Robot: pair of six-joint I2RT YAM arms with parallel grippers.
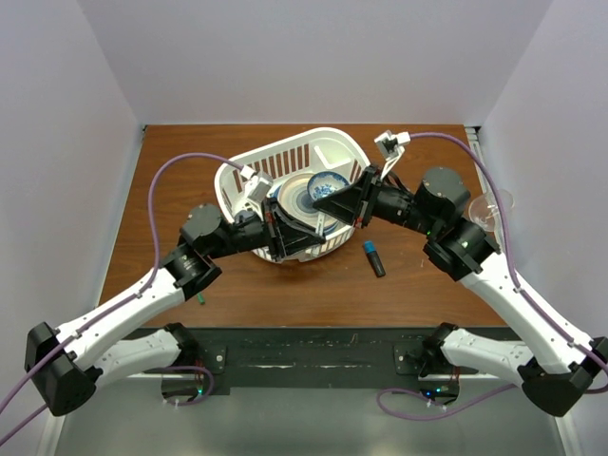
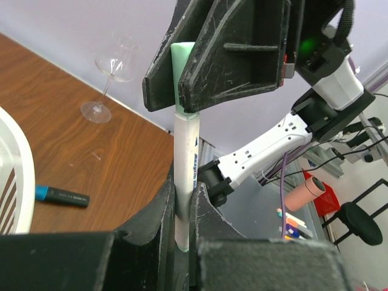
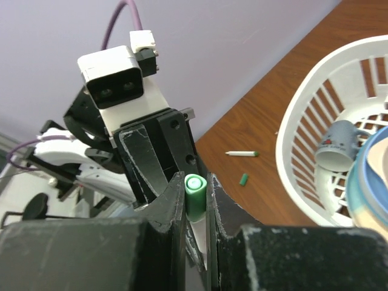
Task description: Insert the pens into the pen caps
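At the left side of the wooden table (image 1: 285, 285), close by the left arm, a loose green cap (image 1: 202, 300) lay on the bare surface. A second white pen (image 3: 241, 154) lay near it, not touching it. Over the near side of the white basket (image 2: 18, 170) the two arms met. Left gripper (image 2: 183, 188): fingers pressed tight on the lower shaft of a white pen (image 2: 186, 145), which stood upright in the left wrist view. On that pen's upper end sat a pale green cap (image 2: 182, 57), in line with the shaft; how far the pen had entered it could not be determined. Right gripper (image 3: 195, 182): jaws pinching this cap from both sides, its round end showing between them. Inside the basket a grey mug (image 3: 339, 151) lay on its side. Right of the basket, a black marker (image 1: 373, 257) with a blue end lay flat on the table, untouched. Farther right a wine glass (image 1: 494, 207) stood upright, well apart from the marker.
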